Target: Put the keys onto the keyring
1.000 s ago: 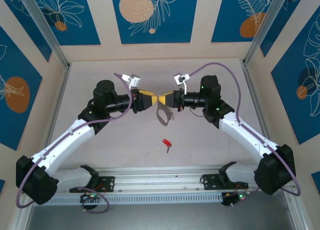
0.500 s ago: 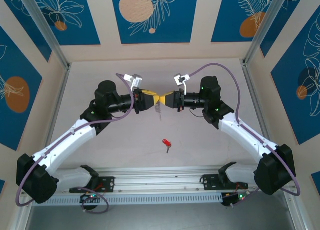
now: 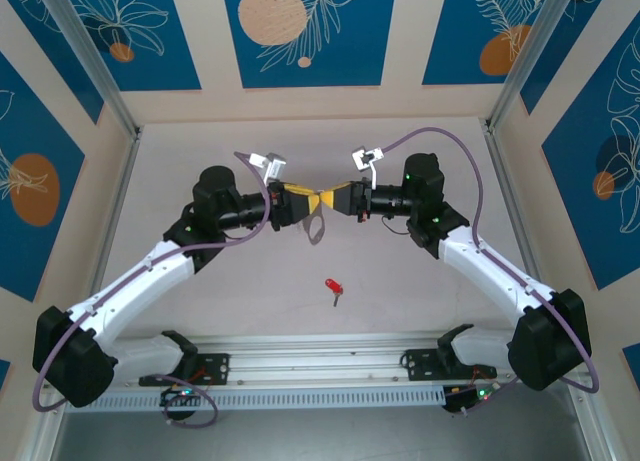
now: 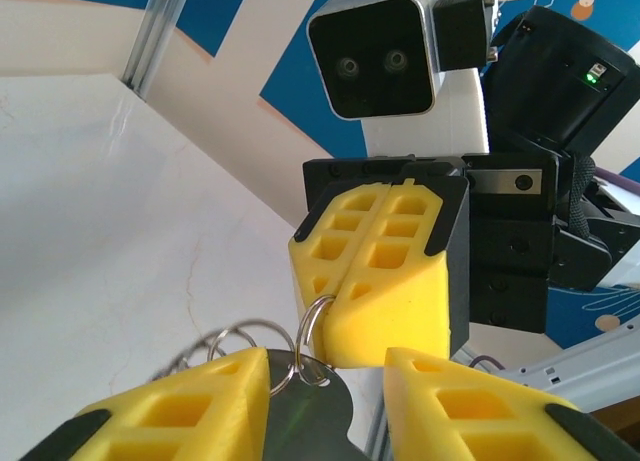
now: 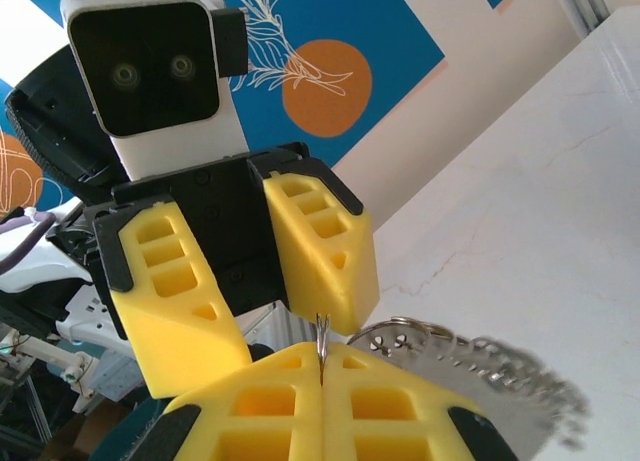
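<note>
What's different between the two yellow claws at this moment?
The left gripper has its jaws apart; the right gripper has them pressed shut. The right gripper pinches a small ring of the keyring; the left gripper clamps nothing. Both are yellow and face each other tip to tip.

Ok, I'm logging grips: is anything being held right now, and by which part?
The right gripper pinches the keyring by a small silvery ring on its chain; the left gripper is open.

The keyring [image 5: 485, 376] is blurred in the right wrist view, its outline unclear.
</note>
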`<control>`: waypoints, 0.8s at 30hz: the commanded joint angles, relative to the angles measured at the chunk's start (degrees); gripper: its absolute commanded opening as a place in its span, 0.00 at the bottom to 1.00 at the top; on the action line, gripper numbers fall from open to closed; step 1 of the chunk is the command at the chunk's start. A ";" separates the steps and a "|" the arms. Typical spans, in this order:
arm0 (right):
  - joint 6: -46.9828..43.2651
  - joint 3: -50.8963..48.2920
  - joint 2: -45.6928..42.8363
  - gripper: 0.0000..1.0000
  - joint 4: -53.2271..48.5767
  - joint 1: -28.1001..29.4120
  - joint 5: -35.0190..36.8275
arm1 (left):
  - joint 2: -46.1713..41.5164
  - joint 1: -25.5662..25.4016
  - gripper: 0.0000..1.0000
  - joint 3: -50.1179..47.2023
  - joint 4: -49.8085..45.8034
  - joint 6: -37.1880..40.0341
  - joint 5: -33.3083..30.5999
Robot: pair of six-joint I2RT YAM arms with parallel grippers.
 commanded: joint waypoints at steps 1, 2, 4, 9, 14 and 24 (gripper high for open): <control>1.17 -0.50 -1.58 0.00 2.23 -0.29 -0.44 | -0.47 -0.59 0.38 -0.41 2.31 -0.40 -0.46; 1.22 -0.54 -1.54 0.00 2.25 -0.29 -0.45 | -0.36 -0.61 0.38 -0.41 2.38 -0.54 -0.44; 1.34 -0.55 -1.65 0.00 2.21 -0.29 -0.55 | -0.31 -0.61 0.38 -0.41 2.89 -0.73 -0.43; 1.53 -0.80 -1.77 0.00 2.51 -0.29 -0.62 | -0.25 -0.78 0.38 -0.27 4.29 -1.55 -0.29; 1.80 -0.97 -1.73 0.00 2.87 -0.26 -0.55 | 0.07 -1.13 0.35 -0.06 5.16 -1.91 -0.15; 2.23 -0.94 -1.64 0.00 3.65 -0.29 -0.46 | 0.67 -1.62 0.26 -0.36 6.07 -2.08 0.42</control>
